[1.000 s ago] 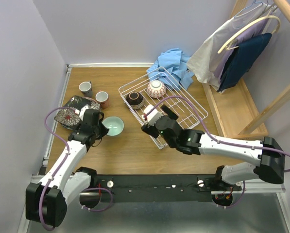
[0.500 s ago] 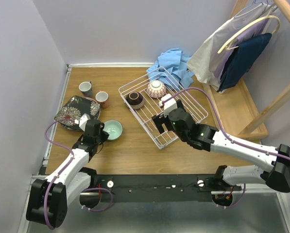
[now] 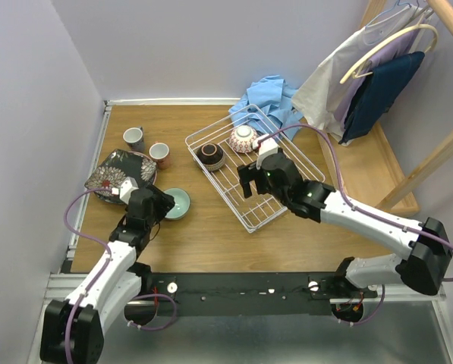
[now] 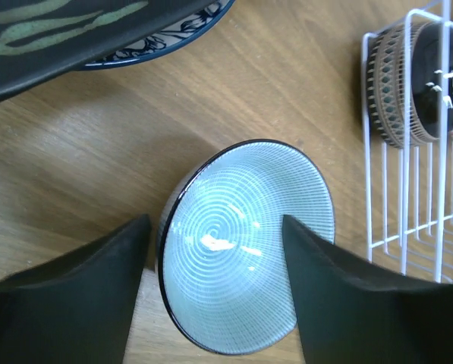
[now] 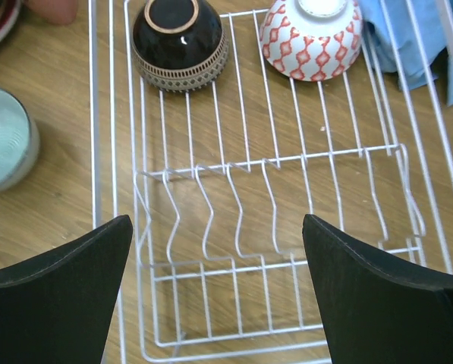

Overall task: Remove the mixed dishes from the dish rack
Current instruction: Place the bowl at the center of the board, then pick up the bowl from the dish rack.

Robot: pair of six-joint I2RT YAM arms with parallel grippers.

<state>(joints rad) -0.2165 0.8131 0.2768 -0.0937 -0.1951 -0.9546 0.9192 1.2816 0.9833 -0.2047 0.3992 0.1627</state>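
Observation:
A pale green bowl (image 3: 178, 203) (image 4: 245, 243) stands on the wooden table, and my left gripper (image 3: 162, 203) (image 4: 215, 224) is open, one finger on each side of its rim. The white wire dish rack (image 3: 287, 163) (image 5: 234, 258) holds a brown bowl (image 3: 210, 155) (image 5: 180, 42) and a pink patterned bowl (image 3: 243, 138) (image 5: 311, 38) at its far end. Over the rack's bare middle hovers my right gripper (image 3: 256, 183) (image 5: 217, 227), open and holding nothing. Left of the rack are a black floral plate (image 3: 108, 176) (image 4: 67, 30), a grey cup (image 3: 133, 138) and an orange-red cup (image 3: 159, 154).
A blue cloth (image 3: 270, 98) (image 5: 408, 38) lies bunched behind the rack's far corner. A wooden clothes rack with hanging garments (image 3: 378, 76) stands on a raised ledge at the right. Walls close the left and far sides.
My left gripper has opened and let go of the pale green bowl, which now rests on the table. The right arm has shifted a little over the rack's middle.

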